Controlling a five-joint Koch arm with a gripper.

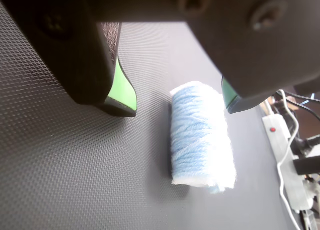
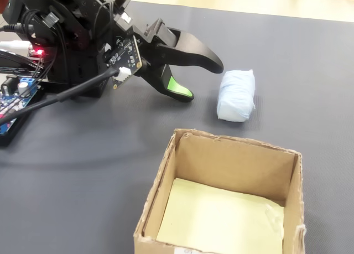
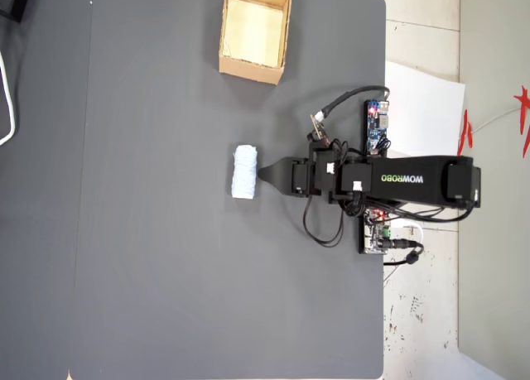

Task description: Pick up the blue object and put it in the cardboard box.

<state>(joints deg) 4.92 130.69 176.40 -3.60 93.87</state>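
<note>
The blue object (image 1: 202,135) is a pale blue yarn-like roll lying on its side on the dark mat. My gripper (image 1: 180,104) stands open just short of it, with green-padded fingers (image 1: 122,92) spread to either side of its near end and nothing held. In the fixed view the gripper (image 2: 202,79) hangs low over the mat, left of the roll (image 2: 237,95), with a small gap between them. The cardboard box (image 2: 238,144) stands open in front, its pale yellow inside empty. From overhead, the roll (image 3: 245,172) lies left of the gripper (image 3: 263,175), and the box (image 3: 248,68) is near the top edge.
The arm's base and circuit boards (image 3: 378,125) sit at the mat's right edge, beside a white paper sheet (image 3: 422,107). Cables and a board (image 2: 16,93) lie left of the arm in the fixed view. A white power strip (image 1: 282,155) lies off the mat.
</note>
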